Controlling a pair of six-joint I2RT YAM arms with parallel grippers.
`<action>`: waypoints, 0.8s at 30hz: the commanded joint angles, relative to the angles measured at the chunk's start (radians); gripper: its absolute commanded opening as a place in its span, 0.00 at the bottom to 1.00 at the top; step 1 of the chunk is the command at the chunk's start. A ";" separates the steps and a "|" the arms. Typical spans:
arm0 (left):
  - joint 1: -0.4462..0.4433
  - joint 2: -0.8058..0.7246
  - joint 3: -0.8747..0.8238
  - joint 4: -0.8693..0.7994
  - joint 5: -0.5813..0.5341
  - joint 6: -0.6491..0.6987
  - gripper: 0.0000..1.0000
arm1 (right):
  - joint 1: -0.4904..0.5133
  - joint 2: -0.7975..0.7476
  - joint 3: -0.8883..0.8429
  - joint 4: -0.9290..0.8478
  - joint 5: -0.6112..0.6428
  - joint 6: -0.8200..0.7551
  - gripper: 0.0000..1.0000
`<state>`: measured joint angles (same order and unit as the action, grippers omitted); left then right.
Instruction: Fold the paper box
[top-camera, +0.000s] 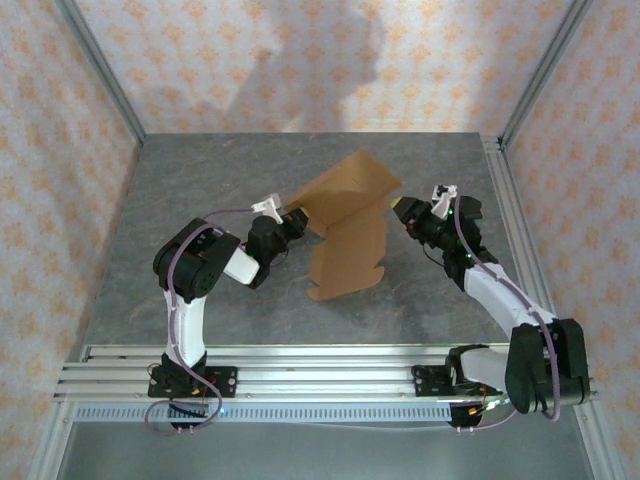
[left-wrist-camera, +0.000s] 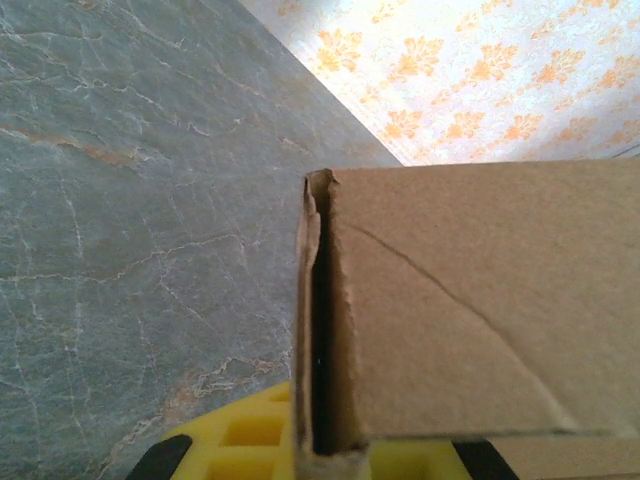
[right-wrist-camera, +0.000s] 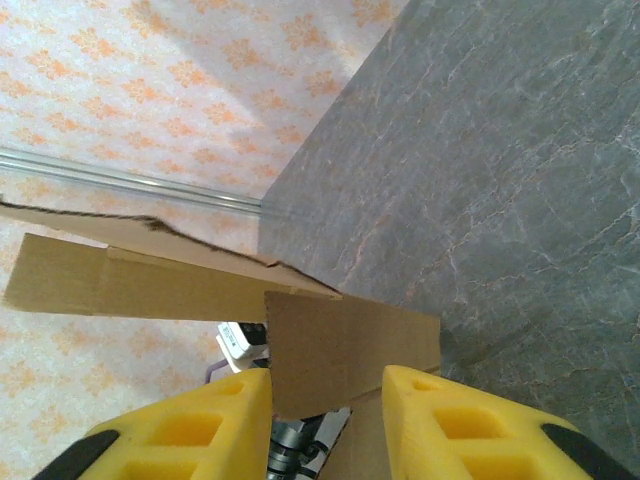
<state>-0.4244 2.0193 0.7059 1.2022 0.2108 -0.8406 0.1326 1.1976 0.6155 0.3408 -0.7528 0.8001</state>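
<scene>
Patterned orange-and-cream wallpaper (top-camera: 250, 60) is seen around a grey marbled table (top-camera: 200, 170) in the top external view. The paper box (top-camera: 345, 225) is held at the middle of the table, half folded. Its near panel is rested on the surface and its far part is raised and tilted, presumably so that the creases can be worked from both sides. The left gripper (top-camera: 293, 222) is set against the box's left edge and the right gripper (top-camera: 403, 210) is placed just beside its right edge. In the left wrist view, a doubled cardboard edge of the paper box (left-wrist-camera: 480, 300) is seen pinched in the left gripper (left-wrist-camera: 330, 455), whose jaws are closed tight on it, likely to keep the box steady. In the right wrist view, the right gripper (right-wrist-camera: 328, 420) is seen with its yellow fingers (right-wrist-camera: 200, 425) partly apart. A cardboard flap (right-wrist-camera: 350, 350) is framed between them; whether it is touched cannot be told, and no firm hold is made out.
</scene>
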 joint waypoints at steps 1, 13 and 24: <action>0.006 0.011 0.020 0.056 0.016 -0.008 0.00 | 0.011 0.023 0.023 0.057 -0.008 0.006 0.32; 0.006 0.017 0.019 0.051 0.023 0.006 0.00 | 0.018 0.024 0.032 0.020 0.000 -0.025 0.33; 0.000 0.024 0.027 0.053 0.024 0.042 0.00 | 0.055 0.112 0.087 0.040 -0.020 -0.016 0.36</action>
<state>-0.4248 2.0361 0.7063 1.2053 0.2287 -0.8288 0.1722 1.2953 0.6640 0.3565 -0.7631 0.7967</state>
